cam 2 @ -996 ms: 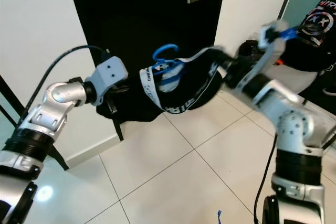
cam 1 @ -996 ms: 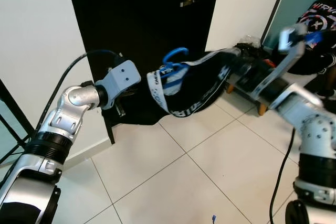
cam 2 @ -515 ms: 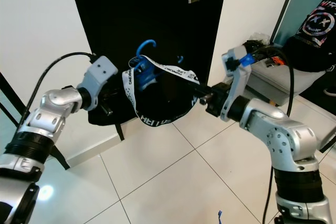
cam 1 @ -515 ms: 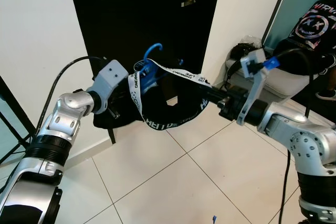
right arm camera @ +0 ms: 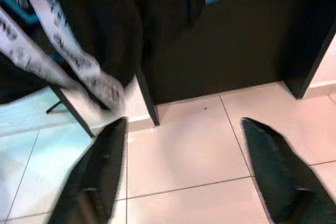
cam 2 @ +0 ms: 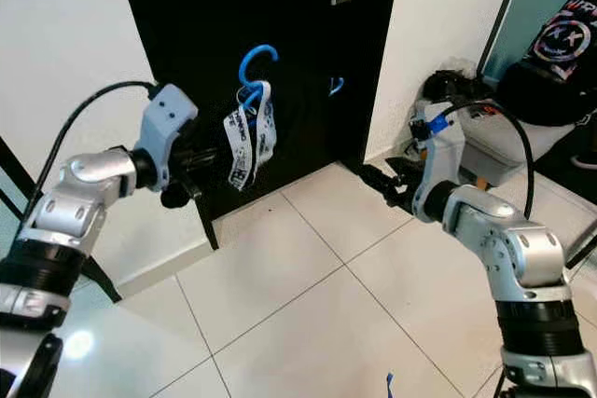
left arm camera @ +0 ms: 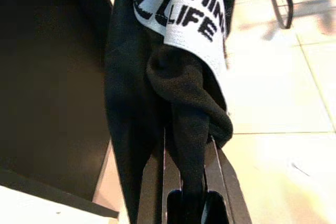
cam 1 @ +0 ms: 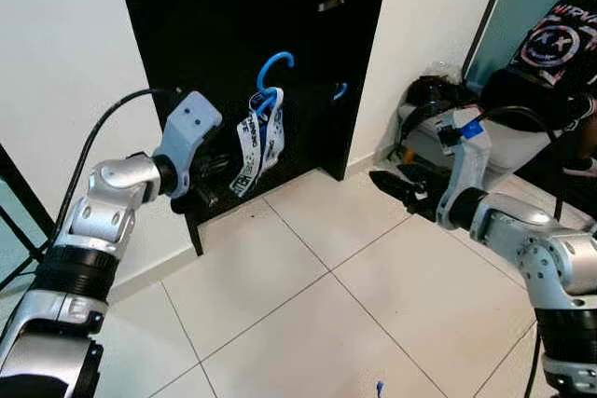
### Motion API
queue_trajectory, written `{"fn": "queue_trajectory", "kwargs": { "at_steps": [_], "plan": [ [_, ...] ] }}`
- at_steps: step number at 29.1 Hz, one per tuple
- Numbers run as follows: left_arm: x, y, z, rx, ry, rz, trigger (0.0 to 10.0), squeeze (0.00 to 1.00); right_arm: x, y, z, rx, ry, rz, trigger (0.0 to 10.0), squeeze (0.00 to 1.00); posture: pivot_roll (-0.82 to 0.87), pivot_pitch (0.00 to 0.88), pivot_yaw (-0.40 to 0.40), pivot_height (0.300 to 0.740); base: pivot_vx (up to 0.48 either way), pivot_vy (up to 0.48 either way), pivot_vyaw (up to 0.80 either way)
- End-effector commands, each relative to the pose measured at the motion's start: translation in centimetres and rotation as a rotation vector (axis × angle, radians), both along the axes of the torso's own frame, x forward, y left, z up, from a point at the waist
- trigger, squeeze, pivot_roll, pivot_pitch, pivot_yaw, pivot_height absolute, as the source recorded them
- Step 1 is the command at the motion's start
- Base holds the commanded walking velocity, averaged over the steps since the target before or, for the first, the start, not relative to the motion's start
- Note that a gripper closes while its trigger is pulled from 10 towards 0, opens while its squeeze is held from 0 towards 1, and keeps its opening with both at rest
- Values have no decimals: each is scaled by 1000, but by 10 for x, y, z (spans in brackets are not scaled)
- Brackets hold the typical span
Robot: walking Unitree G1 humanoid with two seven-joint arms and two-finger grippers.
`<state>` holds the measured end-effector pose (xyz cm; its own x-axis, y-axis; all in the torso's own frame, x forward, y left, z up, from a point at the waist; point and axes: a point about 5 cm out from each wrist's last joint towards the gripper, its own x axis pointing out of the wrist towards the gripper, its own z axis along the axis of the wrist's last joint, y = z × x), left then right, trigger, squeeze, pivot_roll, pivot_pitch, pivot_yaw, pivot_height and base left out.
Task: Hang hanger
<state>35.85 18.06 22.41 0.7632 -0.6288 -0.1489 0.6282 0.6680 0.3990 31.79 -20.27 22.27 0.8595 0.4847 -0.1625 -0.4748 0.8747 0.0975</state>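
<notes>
L gripper (left arm camera: 190,182) has jaws clamped on black garment (left arm camera: 157,103), fabric bunched between the fingers in L wrist view. Garment w/ white lettered strap (cam 1: 254,142) hangs on blue hanger (cam 1: 272,76), whose hook sits up at approx 12 o'clock from the jaws, in front of the black door (cam 1: 233,25). Can't tell if the hook is actually caught on anything; small blue piece at 3 o'clock from the hook is the far end of the same hanger, sticking out of the garment.

R gripper (right arm camera: 184,171) has jaws spread wide, holding nothing, low over the floor, well apart from the hanger, which lies at approx 10 o'clock from it in head view. L arm is clearly nearer; any seating or release looks like L's job.

Surface: white tiled floor (cam 1: 308,305), glossy, dark grout lines. Room: white wall (cam 1: 56,62) at 9 o'clock of the door, person in black printed shirt (cam 1: 550,34) seated at 2 o'clock, bags and clutter beside them by the wall.
</notes>
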Motion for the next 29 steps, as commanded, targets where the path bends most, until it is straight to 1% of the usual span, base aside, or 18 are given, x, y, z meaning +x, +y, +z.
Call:
{"fn": "queue_trajectory", "kwargs": {
  "at_steps": [1,2,3,5,6,7,8,9,11,12,13,14,16,17,18,23,27,29],
  "plan": [
    [-7,9,7,25,4,-48,10000,0,4,-13,9,88,-66,-62,10000,1000,28,18,-25,740,0,0,0],
    [-7,9,7,25,4,-48,10000,0,4,-13,9,88,-66,-62,10000,1000,28,18,-25,740,0,0,0],
    [-9,11,8,38,8,-73,10000,0,5,-20,15,144,-104,-92,10000,1000,28,18,-25,740,0,0,0],
    [-13,19,18,39,-2,-113,10000,0,5,-34,30,310,-192,-118,10000,1000,27,16,-26,740,0,0,0],
    [-13,19,18,39,-2,-113,10000,0,5,-34,30,310,-192,-118,10000,1000,27,16,-26,740,0,0,0],
    [-16,22,24,36,-13,-137,10000,0,3,-39,34,365,-223,-114,10000,1000,27,16,-26,740,0,0,0],
    [-16,22,24,36,-13,-137,10000,0,3,-39,34,365,-223,-114,10000,1000,27,16,-26,740,0,0,0],
    [-20,25,32,23,-22,-180,10000,0,-3,-43,39,435,-262,-70,10000,1000,29,15,-27,740,0,0,0],
    [-20,25,32,23,-22,-180,10000,0,-3,-43,39,435,-262,-70,10000,1000,29,15,-27,740,0,0,0],
    [-33,32,53,-5,-55,-288,10000,0,-24,-44,39,524,-326,94,10000,1000,31,13,-28,740,0,0,0],
    [-33,32,53,-5,-55,-288,10000,0,-24,-44,39,524,-326,94,10000,1000,31,13,-28,740,0,0,0],
    [-38,34,61,-16,-67,-327,10000,0,-34,-43,35,538,-336,172,10000,1000,34,10,-28,740,0,0,0],
    [-38,34,61,-16,-67,-327,10000,0,-34,-43,35,538,-336,172,10000,1000,34,10,-28,740,0,0,0],
    [-42,34,67,-25,-77,-357,10000,0,-41,-40,30,539,-329,230,10000,843,34,10,-28,740,0,0,0],
    [-46,31,73,-43,-87,-393,10000,0,-46,-37,24,540,-314,274,10000,0,34,10,-28,740,0,0,0],
    [-49,30,76,-54,-91,-418,10000,0,-49,-35,20,544,-306,295,10000,0,34,10,-28,740,0,0,0],
    [-61,18,88,-72,-108,-545,10000,0,-48,-36,22,616,-338,307,10000,0,34,12,-25,740,0,0,0],
    [-63,14,90,-67,-106,-580,10000,0,-48,-34,23,616,-341,323,10000,0,35,13,-24,740,0,0,0]
  ]
}}
